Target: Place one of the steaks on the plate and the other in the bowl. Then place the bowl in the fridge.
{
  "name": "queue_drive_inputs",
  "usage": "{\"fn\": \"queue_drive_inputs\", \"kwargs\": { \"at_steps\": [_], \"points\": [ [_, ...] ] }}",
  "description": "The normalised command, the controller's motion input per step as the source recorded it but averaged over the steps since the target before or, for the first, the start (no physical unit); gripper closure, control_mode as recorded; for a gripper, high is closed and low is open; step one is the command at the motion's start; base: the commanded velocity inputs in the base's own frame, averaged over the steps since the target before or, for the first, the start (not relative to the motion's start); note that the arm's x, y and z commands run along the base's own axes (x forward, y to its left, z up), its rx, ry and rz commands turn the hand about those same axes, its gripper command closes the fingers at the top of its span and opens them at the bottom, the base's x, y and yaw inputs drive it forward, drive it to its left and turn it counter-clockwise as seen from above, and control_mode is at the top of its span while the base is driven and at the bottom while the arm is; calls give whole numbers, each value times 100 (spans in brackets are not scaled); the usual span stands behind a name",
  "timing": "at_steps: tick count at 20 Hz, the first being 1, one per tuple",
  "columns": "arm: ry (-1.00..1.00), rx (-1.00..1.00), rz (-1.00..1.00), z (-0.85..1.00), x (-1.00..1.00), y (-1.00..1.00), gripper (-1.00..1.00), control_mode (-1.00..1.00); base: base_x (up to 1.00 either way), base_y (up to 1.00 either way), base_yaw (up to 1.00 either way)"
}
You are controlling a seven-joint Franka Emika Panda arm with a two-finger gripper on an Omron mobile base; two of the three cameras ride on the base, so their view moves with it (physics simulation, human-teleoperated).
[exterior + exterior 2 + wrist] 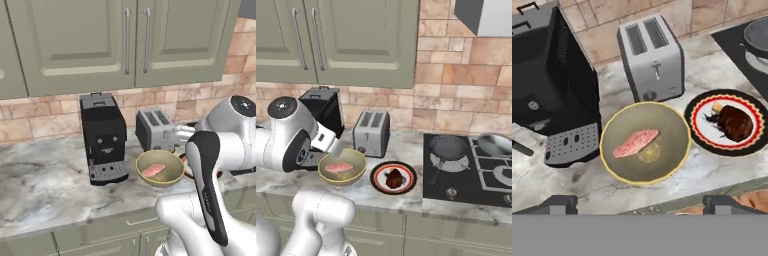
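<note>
The olive-tan bowl [173,173] [357,169] [668,129] stands on the marble counter with the pale pink steak [153,170] [338,167] [636,142] lying inside it. Just right of it sits the plate [378,178] [698,125], carrying the dark reddish-brown chicken drumstick [395,178] [734,123]. My gripper [642,204] hovers above the bowl's near edge, open, with nothing between its fingertips [559,202]. The fridge is out of view.
A black coffee machine [103,137] [552,85] stands left of the bowl, and a silver toaster [154,127] [372,132] [652,57] behind it. To the right is a hob with a dark pan [448,147] and a silver pan [496,144]. Wall cabinets hang overhead.
</note>
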Motion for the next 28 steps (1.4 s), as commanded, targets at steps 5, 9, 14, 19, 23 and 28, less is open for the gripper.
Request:
{"fn": "queue_drive_inputs", "kwargs": {
  "at_steps": [5, 9, 14, 19, 23, 28],
  "points": [
    [0, 0, 0, 0, 0, 0, -100, 100, -17, -82, -33],
    [0, 0, 0, 0, 0, 0, -100, 100, -12, -79, -61],
    [0, 0, 0, 0, 0, 0, -100, 100, -29, -37, -74],
    [0, 0, 0, 0, 0, 0, -100, 100, -84, -37, -59],
    [0, 0, 0, 0, 0, 0, -100, 100, -17, -93, -51],
    [0, 0, 0, 0, 0, 0, -100, 100, 1, -87, -62]
  ]
}}
